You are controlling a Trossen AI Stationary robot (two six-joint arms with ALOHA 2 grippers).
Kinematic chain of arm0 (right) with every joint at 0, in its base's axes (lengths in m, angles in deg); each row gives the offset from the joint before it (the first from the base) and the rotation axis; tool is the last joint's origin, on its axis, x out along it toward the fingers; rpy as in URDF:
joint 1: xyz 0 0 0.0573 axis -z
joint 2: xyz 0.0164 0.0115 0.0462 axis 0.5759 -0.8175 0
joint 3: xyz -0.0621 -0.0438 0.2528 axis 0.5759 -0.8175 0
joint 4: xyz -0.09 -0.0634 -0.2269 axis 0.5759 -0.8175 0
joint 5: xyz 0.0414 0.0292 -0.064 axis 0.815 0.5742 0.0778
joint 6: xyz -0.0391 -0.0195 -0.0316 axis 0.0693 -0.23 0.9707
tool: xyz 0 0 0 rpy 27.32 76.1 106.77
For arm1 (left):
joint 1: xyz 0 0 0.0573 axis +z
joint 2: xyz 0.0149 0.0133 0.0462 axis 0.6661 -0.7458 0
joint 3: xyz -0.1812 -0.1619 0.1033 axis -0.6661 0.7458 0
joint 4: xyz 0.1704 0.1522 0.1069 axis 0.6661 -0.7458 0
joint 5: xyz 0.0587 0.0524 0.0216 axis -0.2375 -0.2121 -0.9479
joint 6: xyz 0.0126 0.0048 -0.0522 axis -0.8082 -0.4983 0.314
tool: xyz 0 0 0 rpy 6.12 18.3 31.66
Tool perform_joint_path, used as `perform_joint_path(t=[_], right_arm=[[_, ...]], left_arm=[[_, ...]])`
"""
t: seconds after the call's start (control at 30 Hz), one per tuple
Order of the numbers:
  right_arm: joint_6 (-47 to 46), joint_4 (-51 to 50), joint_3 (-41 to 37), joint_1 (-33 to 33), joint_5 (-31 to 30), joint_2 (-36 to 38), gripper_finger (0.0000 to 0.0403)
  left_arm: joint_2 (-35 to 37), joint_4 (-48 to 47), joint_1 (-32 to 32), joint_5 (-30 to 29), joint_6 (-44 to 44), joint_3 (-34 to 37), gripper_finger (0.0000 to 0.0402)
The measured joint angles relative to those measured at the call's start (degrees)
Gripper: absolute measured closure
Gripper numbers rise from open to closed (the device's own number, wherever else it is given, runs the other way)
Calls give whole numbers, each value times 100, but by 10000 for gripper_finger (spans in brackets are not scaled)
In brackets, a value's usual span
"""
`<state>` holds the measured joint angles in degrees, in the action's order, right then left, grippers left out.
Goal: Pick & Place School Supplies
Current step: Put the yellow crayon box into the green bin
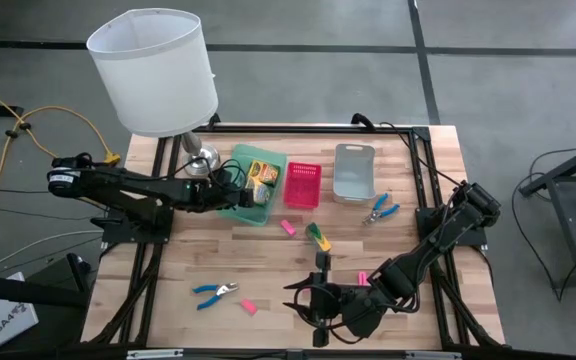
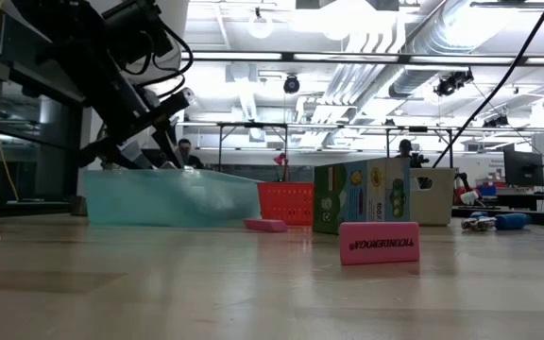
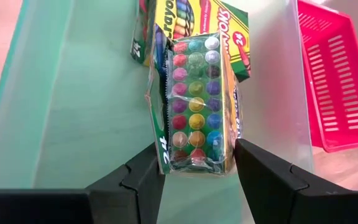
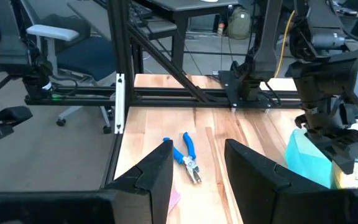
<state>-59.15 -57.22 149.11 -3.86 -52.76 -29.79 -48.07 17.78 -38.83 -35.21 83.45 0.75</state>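
Observation:
My left gripper (image 3: pixel 194 163) reaches into the green tray (image 1: pixel 230 208) and is shut on a yellow-and-green crayon box (image 3: pixel 194 99) whose open top shows the crayon tips. A second crayon box (image 3: pixel 197 28) lies in the tray just beyond it. A third (image 1: pixel 318 238) stands on the table by its bottom. Pink erasers (image 1: pixel 288 227) (image 1: pixel 249 307) (image 1: pixel 363 277) and two blue-handled tools (image 1: pixel 215 292) (image 1: pixel 380 210) lie flat on the wood. My right gripper (image 1: pixel 318 300) hovers open near the table's near edge, nothing between its fingers (image 4: pixel 157 177). My left gripper pinches the crayon box between its two fingers, one on each of two opposite side faces (image 3: pixel 161 163), at the end of the open top nearest the wrist. The fingers slant down from the table's left. Whether the box's bottom rests on the tray floor, I cannot tell.
A pink slotted tray (image 1: pixel 302 186) and a grey tray (image 1: pixel 354 172) stand right of the green one. A white-shaded lamp (image 1: pixel 153 70) stands at the far left, over my left arm. A pink eraser and a crayon box are between the trays and my right gripper.

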Motion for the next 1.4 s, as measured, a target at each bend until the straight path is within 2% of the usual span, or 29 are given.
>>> perform_joint_path(t=[0.5, 1.0, 1.2, 1.4], right_arm=[[0, 2, 0, 4, 88, 0, 266], [0, 2, 0, 2, 80, 0, 266], [0, 1, 0, 2, 110, 0, 266], [2, 0, 0, 2, 117, 0, 266]], left_arm=[[-2, 235, -11, 3, -387, 2, 220], [-2, 6, -131, 149, -541, 2, 220], [-2, 18, -28, 140, -1186, 2, 220], [-2, 7, 55, 90, -1273, 2, 220]])
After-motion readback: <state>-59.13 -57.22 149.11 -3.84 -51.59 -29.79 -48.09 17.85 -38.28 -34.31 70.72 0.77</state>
